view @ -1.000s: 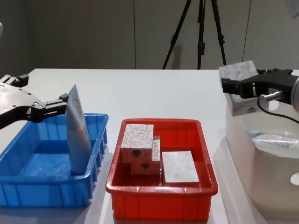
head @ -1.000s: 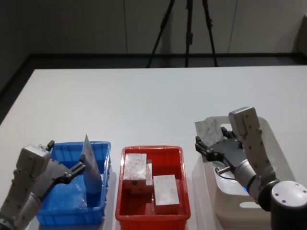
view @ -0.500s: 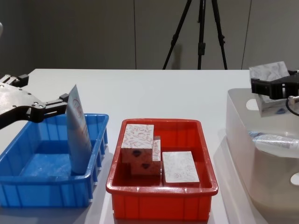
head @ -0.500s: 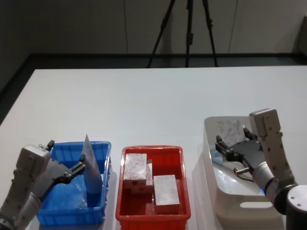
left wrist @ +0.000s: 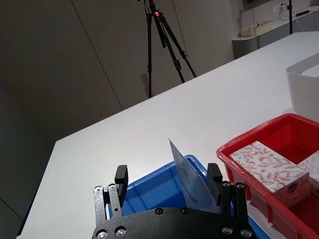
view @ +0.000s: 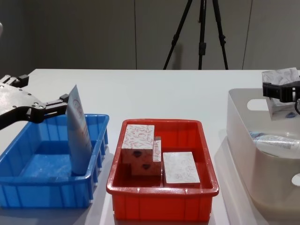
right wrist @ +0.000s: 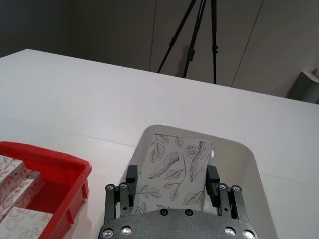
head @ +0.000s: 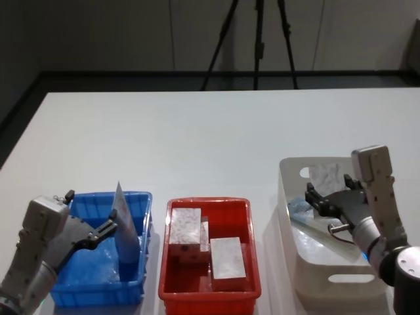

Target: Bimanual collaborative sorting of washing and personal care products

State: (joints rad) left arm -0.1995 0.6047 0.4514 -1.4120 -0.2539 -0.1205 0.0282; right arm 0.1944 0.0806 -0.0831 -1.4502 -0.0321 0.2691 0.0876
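One grasp in hand, it could end in the wrong bin.

Nearest me, three small white boxes (view: 180, 167) lie in the red tray (view: 161, 201); my left gripper (head: 108, 228) is open beside an upright white tube (view: 78, 136) in the blue tray (view: 47, 197), which may topple. Farther right, my right gripper (right wrist: 171, 175) clamps a white patterned box (right wrist: 173, 168) over the beige tub (head: 328, 262); dropped there, it lands beside a tube (view: 276, 140), unsorted.

A blue tray (head: 84, 296), a red tray (head: 209, 300) and a beige tub (head: 341, 294) stand on a white table (head: 197, 138).
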